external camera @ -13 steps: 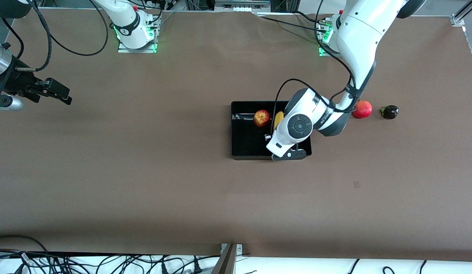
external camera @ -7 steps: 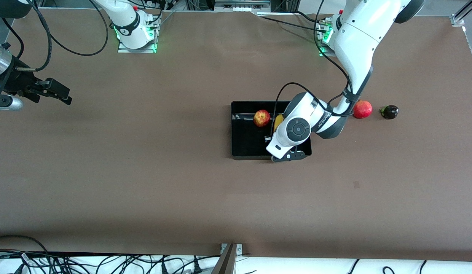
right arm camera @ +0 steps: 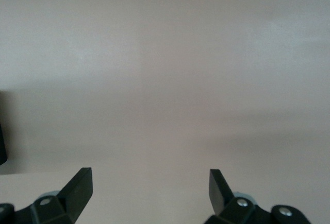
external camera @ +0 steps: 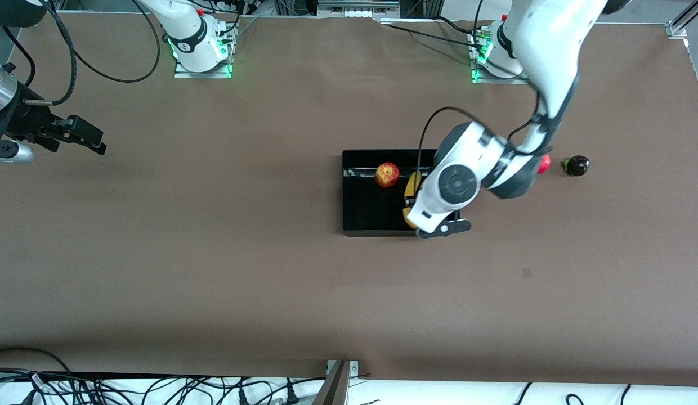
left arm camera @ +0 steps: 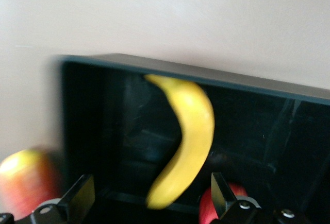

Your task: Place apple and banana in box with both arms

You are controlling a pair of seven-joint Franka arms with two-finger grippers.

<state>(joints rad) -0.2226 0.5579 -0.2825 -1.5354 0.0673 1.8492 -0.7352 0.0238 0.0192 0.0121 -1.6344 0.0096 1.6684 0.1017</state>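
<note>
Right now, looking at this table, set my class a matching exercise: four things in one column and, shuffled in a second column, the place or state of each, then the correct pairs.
Column one:
1. apple
2. banana
3. left gripper
4. right gripper

Column two:
A. open, above the box, over the banana
B. lying in the box, toward the left arm's end of it
C. open, waiting over bare table at the right arm's end
D. in the box, against the wall nearest the robots' bases

Pairs: 1-D, 2-B, 3-A, 4-C
</note>
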